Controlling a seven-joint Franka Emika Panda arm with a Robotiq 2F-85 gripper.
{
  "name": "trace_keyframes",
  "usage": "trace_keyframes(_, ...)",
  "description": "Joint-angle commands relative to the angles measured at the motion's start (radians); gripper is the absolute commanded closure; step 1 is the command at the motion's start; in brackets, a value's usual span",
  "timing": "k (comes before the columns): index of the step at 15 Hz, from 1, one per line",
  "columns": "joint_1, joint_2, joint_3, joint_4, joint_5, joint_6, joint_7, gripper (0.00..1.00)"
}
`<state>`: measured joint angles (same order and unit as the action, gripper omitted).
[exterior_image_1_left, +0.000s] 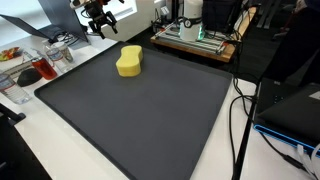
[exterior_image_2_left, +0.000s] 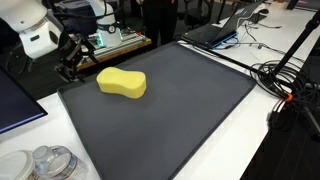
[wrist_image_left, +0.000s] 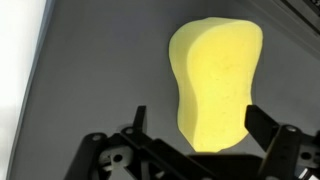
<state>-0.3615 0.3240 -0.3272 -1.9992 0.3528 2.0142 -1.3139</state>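
Observation:
A yellow, peanut-shaped sponge (exterior_image_1_left: 130, 62) (exterior_image_2_left: 122, 83) lies flat on the dark grey mat (exterior_image_1_left: 150, 120) (exterior_image_2_left: 180, 110), near the mat's far end. My gripper (exterior_image_1_left: 97, 20) (exterior_image_2_left: 70, 62) hangs in the air above that end of the mat, apart from the sponge. In the wrist view the sponge (wrist_image_left: 215, 80) fills the middle, and its near end shows between the two black fingers (wrist_image_left: 262, 125). The gripper (wrist_image_left: 200, 128) is open and holds nothing.
Clear plastic containers (exterior_image_1_left: 40, 68) and a lidded tub sit off the mat's edge. A wooden board with equipment (exterior_image_1_left: 195, 40) stands behind the mat. Black cables (exterior_image_1_left: 240, 110) (exterior_image_2_left: 285, 85) run along one side. A laptop (exterior_image_2_left: 215, 30) and clear cups (exterior_image_2_left: 50, 162) lie nearby.

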Motion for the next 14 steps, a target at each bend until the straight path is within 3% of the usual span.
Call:
trace_keyframes(1,-0.013,0.031,0.058,0.073,-0.067,-0.041,0.033,0.00)
trace_keyframes(7,0.037,0.021,0.123,0.086,-0.176,-0.017,0.108,0.00)
trace_keyframes(14,0.101,0.076,0.189,0.207,-0.292,-0.114,0.157,0.00)
